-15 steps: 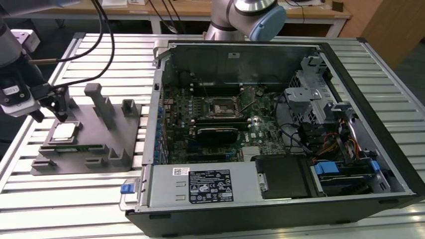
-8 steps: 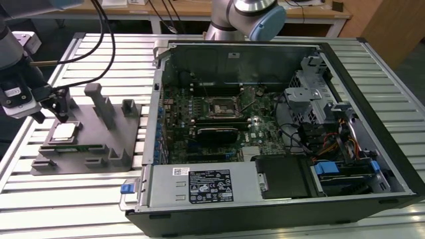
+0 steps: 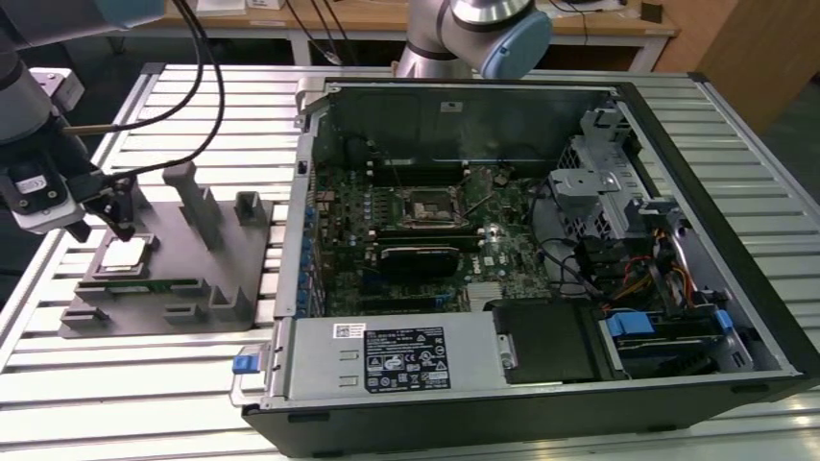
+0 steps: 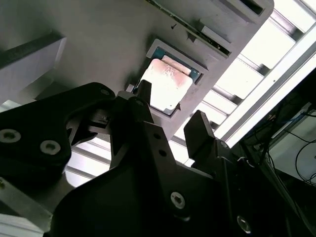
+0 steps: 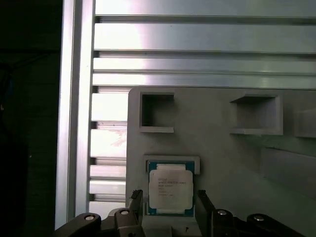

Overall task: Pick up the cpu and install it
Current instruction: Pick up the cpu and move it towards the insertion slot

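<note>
cpu (image 4: 169,81) corner hidden behind hand (image 4: 172,100); grey tray (image 4: 98,39) cut off by picture edge

The cpu (image 5: 170,191), seen between the two fingertips of the hand (image 5: 170,196) in the first wrist view, carries several short lines of dark print on its pale metal top, too fine to be read. In the exterior view, well away from the hand toward the exterior view's right, the silver power supply (image 3: 314,370) in the computer case (image 3: 513,423) bears a black label (image 3: 407,357) packed with white print and symbols. A small white sticker (image 3: 346,330) sits just beside that label, and neither of the two can be read.
</note>
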